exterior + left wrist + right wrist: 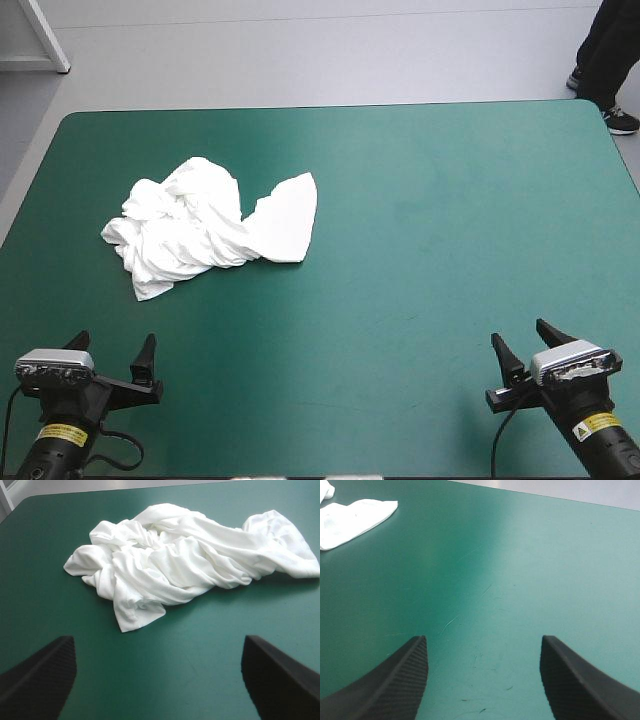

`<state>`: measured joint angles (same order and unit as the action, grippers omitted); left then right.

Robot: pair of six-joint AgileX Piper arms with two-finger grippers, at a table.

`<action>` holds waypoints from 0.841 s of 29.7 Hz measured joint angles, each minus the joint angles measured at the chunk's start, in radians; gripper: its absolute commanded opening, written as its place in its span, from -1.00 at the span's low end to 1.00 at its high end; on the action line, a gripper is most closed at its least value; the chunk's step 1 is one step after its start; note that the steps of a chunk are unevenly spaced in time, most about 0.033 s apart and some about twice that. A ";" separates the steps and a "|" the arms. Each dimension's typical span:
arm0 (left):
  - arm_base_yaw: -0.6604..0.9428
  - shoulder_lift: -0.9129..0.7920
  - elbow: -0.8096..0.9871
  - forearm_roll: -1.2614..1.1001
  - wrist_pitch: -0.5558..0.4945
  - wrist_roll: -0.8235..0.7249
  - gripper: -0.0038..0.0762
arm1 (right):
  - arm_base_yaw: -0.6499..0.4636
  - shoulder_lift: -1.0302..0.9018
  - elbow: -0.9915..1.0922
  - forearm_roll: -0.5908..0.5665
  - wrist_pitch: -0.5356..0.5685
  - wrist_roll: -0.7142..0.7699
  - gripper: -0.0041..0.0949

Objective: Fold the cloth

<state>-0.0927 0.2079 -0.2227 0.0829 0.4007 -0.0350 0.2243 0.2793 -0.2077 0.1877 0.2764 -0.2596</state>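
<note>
The white T-shirt (210, 225) lies in a crumpled heap on the left half of the teal-green table, one flatter flap reaching toward the middle. My left gripper (112, 352) hovers near the front left corner, open, with nothing between its fingers. In the left wrist view the T-shirt (190, 560) lies ahead of the left gripper (159, 672), apart from it. My right gripper (528, 345) stands open near the front right corner, far from the shirt. In the right wrist view only a flap of the T-shirt (350, 517) shows, far ahead and off to one side of the right gripper (484, 675).
Bare teal-green cover (450, 230) stretches across the middle and right of the table. The table's far edge (330, 107) runs beyond the shirt.
</note>
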 measured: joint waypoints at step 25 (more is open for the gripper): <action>0.000 0.236 -0.246 0.082 0.076 -0.124 0.47 | 0.000 0.112 -0.204 -0.005 0.145 -0.030 0.30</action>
<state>-0.0927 0.4439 -0.4691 0.1654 0.4771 -0.1594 0.2243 0.3912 -0.4114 0.1831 0.4212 -0.2894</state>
